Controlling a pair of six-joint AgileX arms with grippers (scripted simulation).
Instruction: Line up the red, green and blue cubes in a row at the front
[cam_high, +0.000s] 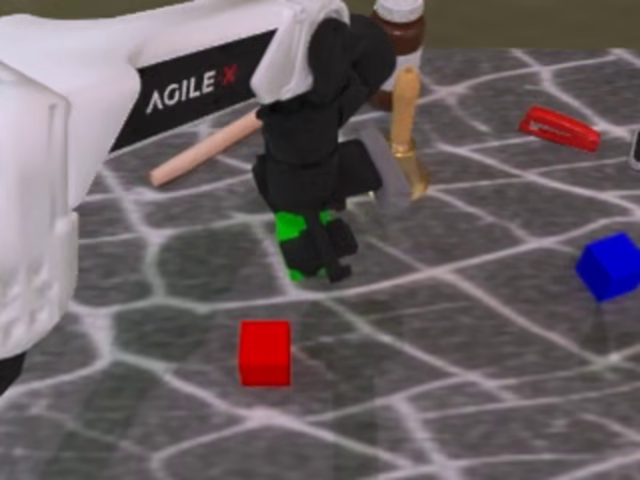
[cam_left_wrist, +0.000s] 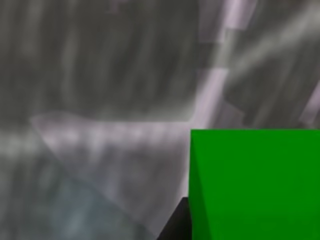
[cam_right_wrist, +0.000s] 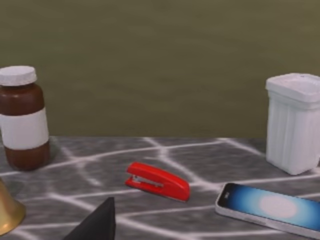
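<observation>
The left claw (cam_high: 318, 250) hangs over the middle of the table with its black fingers clamped on the green cube (cam_high: 291, 226), which sits between them. The red cube (cam_high: 265, 352) lies nearer the front, just left of it, and the blue cube (cam_high: 609, 265) sits well apart at the table's right edge. Behind the claw stand a brass bell (cam_high: 406, 130) and a brown jar (cam_high: 399, 40), with a red stapler (cam_high: 558, 128) off to the right.

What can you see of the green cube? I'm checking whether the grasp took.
The green cube is a small, plain matte block of bright green. In the top view it is mostly hidden by the left gripper, whose black fingers stand on either side of it, so only patches of green show between them. It sits near the table's middle, behind the red cube. The left wrist view shows its flat face close up, filling one corner. Whether it rests on the table or is lifted is unclear.
</observation>
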